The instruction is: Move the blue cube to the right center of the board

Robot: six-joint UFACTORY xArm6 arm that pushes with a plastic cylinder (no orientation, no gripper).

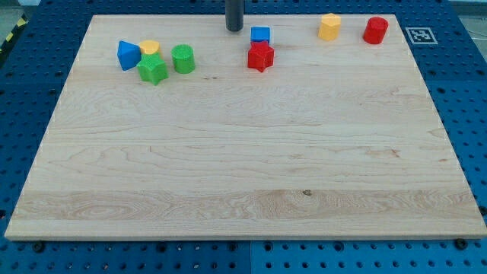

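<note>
Board [243, 167] top edge: tip [234, 30] beside blue cube [260, 35].

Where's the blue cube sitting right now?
The blue cube is near the view's top edge, slightly right of centre, just above the red star block and touching it. My tip is just to its left.

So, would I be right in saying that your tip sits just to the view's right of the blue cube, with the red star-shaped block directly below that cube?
Not quite: the camera view shows my tip just to the view's left of the blue cube, not its right. The red star-shaped block is indeed directly below that cube.
</note>
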